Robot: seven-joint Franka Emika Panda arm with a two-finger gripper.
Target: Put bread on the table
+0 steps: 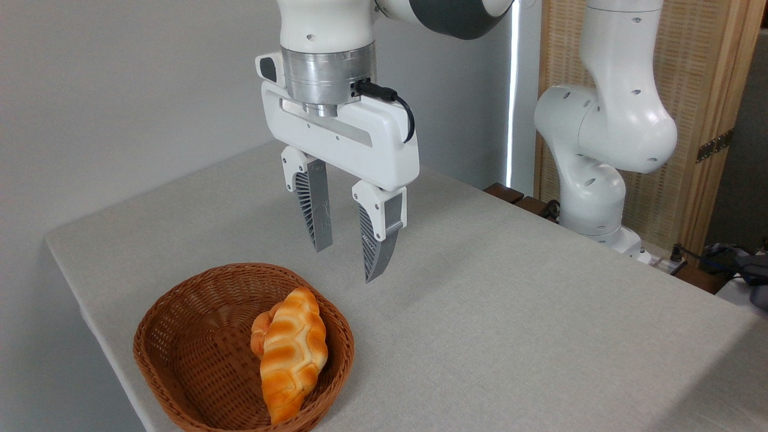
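Here the grey-beige fabric surface [510, 312] is seen against a plain grey wall [120, 90], bread [293, 354] lying in the wicker basket [180, 366], jaws of the gripper [348, 261] held apart, empty.

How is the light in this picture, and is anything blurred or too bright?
Fixed camera view: soft, even light; the claw and bread are sharp; only faint shadow on the table beside the basket; the bright strip behind the arm is overexposed.
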